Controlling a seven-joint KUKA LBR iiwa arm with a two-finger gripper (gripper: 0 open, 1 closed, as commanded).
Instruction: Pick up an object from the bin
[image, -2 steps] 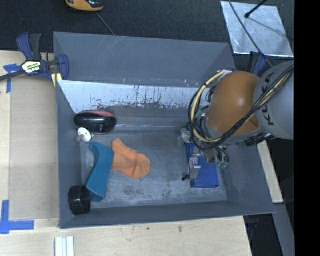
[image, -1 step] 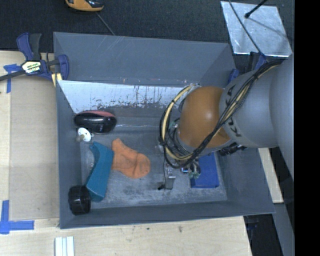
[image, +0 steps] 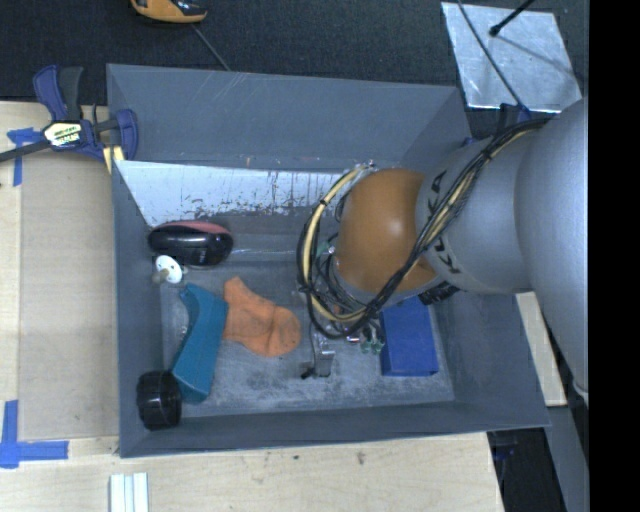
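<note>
My gripper (image: 320, 362) reaches down to the bin floor near the front middle, below the arm's orange cover. Just to its left lies a crumpled orange cloth (image: 258, 320), its right end close to the gripper but apart from it. On the other side, to the right, a blue rectangular block (image: 410, 340) lies flat, partly under the arm. I see nothing held in the gripper.
A blue plastic handle-shaped thing (image: 200, 340) lies left of the cloth, with a black round cap (image: 158, 398) at its lower end. Near the back left wall sit a black oval thing with a pink top (image: 190, 242) and a small white piece (image: 168, 267).
</note>
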